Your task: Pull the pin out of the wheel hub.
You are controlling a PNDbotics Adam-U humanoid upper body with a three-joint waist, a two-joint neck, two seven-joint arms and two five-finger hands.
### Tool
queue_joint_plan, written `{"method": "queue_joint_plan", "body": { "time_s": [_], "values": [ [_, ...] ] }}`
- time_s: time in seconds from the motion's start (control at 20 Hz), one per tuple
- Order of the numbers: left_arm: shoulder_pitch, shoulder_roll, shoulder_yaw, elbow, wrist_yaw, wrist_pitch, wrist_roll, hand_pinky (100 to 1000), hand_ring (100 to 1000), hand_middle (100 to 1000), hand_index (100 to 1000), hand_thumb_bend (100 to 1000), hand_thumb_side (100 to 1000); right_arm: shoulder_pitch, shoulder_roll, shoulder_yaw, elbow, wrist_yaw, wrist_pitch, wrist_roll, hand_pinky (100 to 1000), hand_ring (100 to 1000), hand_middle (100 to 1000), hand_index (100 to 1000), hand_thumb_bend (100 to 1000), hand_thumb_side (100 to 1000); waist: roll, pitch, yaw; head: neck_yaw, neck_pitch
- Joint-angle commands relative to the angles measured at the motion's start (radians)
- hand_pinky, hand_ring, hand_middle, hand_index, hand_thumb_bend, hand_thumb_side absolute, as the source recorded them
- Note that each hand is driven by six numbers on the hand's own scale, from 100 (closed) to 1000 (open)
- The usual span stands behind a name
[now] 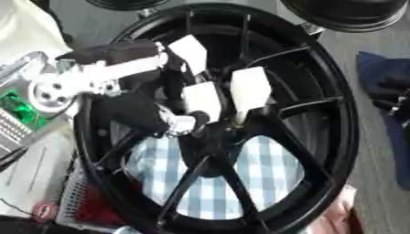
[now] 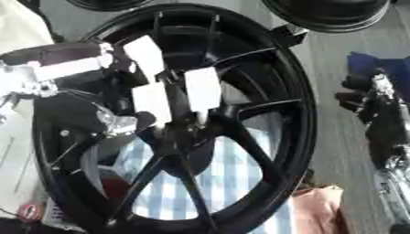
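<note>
Left hand (image 1: 148, 114): reaching into the black wheel hub (image 1: 320, 91), white-padded fingers (image 1: 249, 89) spread wide.
Pin (image 1: 239, 119): pale stub touching one fingertip, beside the hub centre.
Right hand (image 2: 376, 109): off right, grip unclear.

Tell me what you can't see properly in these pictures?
- Pin: I can pick out only a pale stub beside the hub centre; the left hand and white tags cover the hub.
- Left hand's fingers: too blurred to tell if they hold anything.
- Right hand: left eye view shows only a dark blur at the right edge.
- Wheel: bottom rim cut off by the lower edge.
</note>
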Motion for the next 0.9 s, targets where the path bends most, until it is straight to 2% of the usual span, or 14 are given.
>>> {"method": "queue_joint_plan", "body": {
  "time_s": [0.05, 0.35, 0.5, 0.65, 0.9],
  "values": [
    [-0.019, 0.003, -0.002, -0.011, 0.0, 0.009, 0.004, 493, 586, 484, 655, 187, 447, -0.002, -0.009, -0.012, -0.007, -0.009, -0.008, 0.002, 802, 705, 706, 716, 100, 864, 0.001, -0.016, -0.002, 0.002, -0.009],
    [-0.024, -0.001, -0.011, -0.011, -0.028, 0.008, -0.022, 492, 589, 495, 664, 262, 383, -0.003, -0.007, -0.013, -0.008, -0.011, -0.012, 0.001, 802, 704, 705, 715, 100, 865, 0.001, -0.015, 0.0, 0.001, -0.009],
    [-0.026, -0.004, -0.016, -0.011, -0.059, -0.004, -0.048, 508, 604, 524, 688, 325, 406, -0.003, -0.005, -0.012, -0.006, -0.012, -0.013, 0.002, 802, 704, 705, 715, 100, 867, 0.002, -0.016, -0.001, 0.002, -0.01],
    [-0.026, -0.006, -0.021, -0.011, -0.096, -0.019, -0.081, 500, 591, 509, 675, 306, 327, -0.001, -0.004, -0.014, -0.005, -0.013, -0.015, 0.001, 803, 705, 706, 714, 100, 868, 0.003, -0.018, -0.002, 0.002, -0.011],
    [-0.027, -0.012, -0.024, -0.011, -0.138, -0.038, -0.12, 492, 583, 504, 669, 308, 310, 0.001, -0.003, -0.016, -0.006, -0.015, -0.017, 0.0, 803, 705, 706, 714, 100, 869, 0.005, -0.022, -0.005, 0.003, -0.014]
  ]
}}
